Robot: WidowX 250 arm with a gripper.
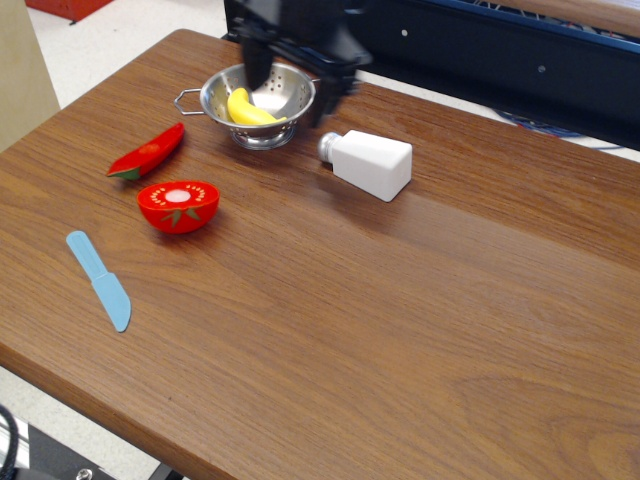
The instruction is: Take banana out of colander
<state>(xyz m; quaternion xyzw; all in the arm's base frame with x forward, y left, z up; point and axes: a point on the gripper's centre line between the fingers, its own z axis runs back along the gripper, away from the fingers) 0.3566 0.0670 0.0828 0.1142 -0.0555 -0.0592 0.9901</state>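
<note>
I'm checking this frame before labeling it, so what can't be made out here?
- The claw: motion blur smears it, so whether it touches the banana can't be told; its fingers look spread.
- The colander: the claw hides its far rim and right handle.
- The arm above the claw: cut off by the top edge.
- The salt shaker cap holes: too small.

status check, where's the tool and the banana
Tool open, blurred, over the colander. Banana lies inside the colander, not gripped. Salt shaker on its side just right of it, not blocking.
</note>
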